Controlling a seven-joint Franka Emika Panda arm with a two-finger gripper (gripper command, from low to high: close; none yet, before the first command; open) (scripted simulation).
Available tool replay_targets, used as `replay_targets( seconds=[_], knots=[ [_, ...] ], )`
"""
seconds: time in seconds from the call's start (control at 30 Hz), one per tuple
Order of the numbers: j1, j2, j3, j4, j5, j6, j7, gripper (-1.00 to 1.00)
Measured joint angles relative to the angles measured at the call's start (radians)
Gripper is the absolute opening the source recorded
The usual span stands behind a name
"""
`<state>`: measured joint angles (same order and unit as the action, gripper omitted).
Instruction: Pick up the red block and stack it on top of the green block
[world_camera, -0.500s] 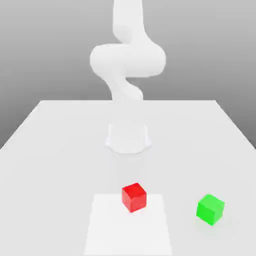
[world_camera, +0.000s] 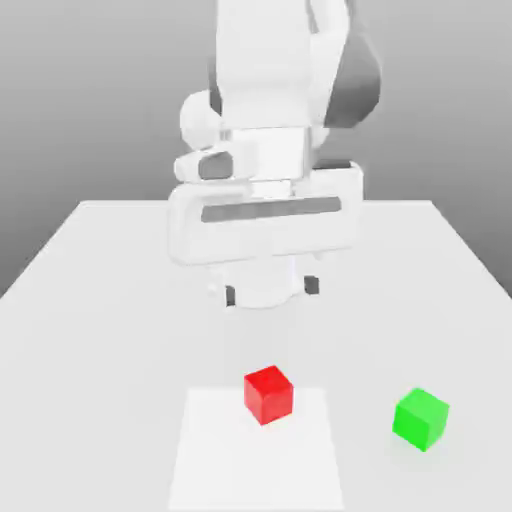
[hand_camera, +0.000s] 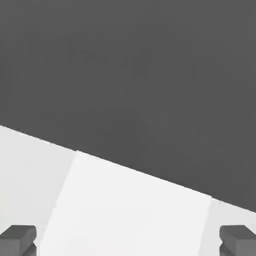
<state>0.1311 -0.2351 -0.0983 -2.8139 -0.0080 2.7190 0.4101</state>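
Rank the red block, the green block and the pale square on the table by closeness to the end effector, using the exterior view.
1. red block, just under the end effector, on the square's far edge.
2. pale square, beneath that block; nearly tied.
3. green block, toward the exterior view's right.

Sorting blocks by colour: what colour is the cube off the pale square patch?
Bright green; the green block shows best in the exterior view.
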Motion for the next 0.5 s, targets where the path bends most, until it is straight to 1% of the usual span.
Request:
replay_targets(
  seconds=[0.07, 0.1, 0.2, 0.3, 0.33, 0.5],
  knots=[
    [0.009, 0.104, -0.003, -0.058, -0.008, 0.075, -0.046, 0.0],
    [0.011, 0.163, -0.001, -0.07, -0.004, 0.12, -0.065, 0.0],
    [0.011, 0.291, 0.014, -0.07, 0.033, 0.225, -0.105, 0.0],
    [-0.024, 0.401, 0.057, -0.057, 0.07, 0.319, -0.133, 0.0],
    [-0.032, 0.423, 0.066, -0.055, 0.075, 0.338, -0.136, -1.0],
    [-0.032, 0.423, 0.066, -0.054, 0.073, 0.336, -0.134, -1.0]
  ],
)
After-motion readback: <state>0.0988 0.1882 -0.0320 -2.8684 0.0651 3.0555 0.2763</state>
